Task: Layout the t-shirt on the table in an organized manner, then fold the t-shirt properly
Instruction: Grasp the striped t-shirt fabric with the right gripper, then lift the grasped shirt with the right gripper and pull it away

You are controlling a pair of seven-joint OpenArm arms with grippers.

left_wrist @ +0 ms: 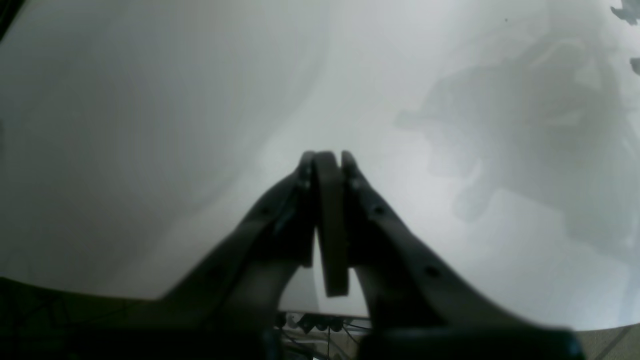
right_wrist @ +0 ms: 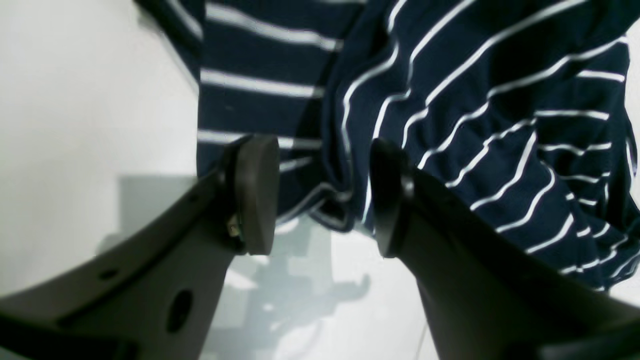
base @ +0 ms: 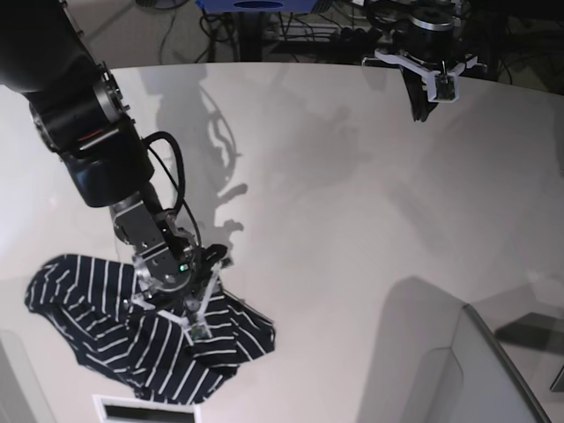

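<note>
Over the crumpled t-shirt (right_wrist: 450,100), right gripper (right_wrist: 325,195) spread — lower onto one hem fold; left gripper (left_wrist: 327,165) pressed together, idle.

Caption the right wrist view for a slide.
Right gripper, jaws apart, poised over the crumpled striped t-shirt on the white table.

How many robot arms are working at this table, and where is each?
2. The right arm reaches down over the crumpled t-shirt at the table's near left; the left arm hangs over the far right edge.
</note>
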